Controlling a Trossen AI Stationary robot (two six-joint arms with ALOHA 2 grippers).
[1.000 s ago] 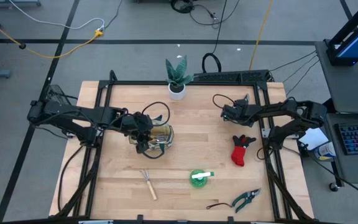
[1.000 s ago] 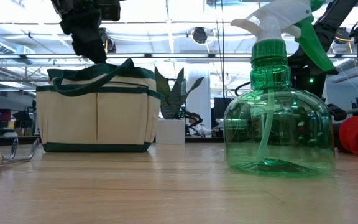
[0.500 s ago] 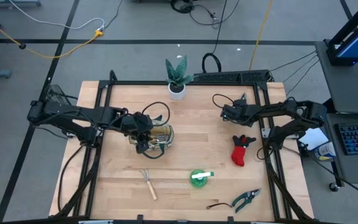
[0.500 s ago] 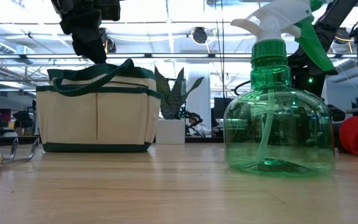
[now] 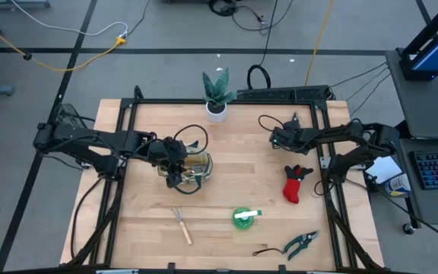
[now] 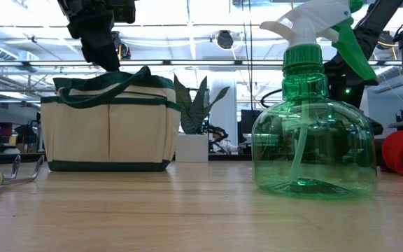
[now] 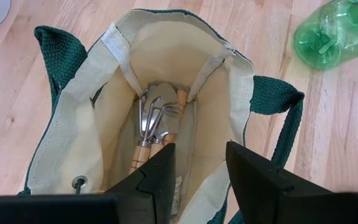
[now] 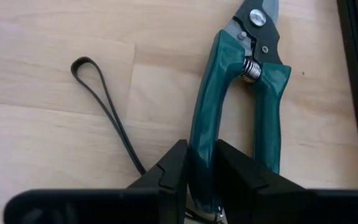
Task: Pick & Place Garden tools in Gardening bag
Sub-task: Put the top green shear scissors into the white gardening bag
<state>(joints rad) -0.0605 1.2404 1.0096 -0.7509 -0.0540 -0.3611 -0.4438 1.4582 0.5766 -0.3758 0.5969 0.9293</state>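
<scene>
The cream gardening bag with green trim stands upright on its base, left of the table's middle. It also shows in the low view. A mini rake and a trowel lie inside it. My left gripper hangs open and empty just above the bag's mouth. My right gripper at the far right is shut on teal-handled pruning shears. A second pair of shears, a mini rake, a green spray bottle and a red-black glove lie on the table. My right gripper pinches one teal handle of the pruning shears between its two fingers, near the handle's free end. The fingers slant down at it, and the blades point away from them. Whether the shears rest on the table or hang just above it, I cannot tell.
A green plant in a white pot stands at the far edge. The shears' black cord loop trails over the wood beside the held handle. The spray bottle stands close to the low camera. Bare wood lies between the bag and my right gripper.
</scene>
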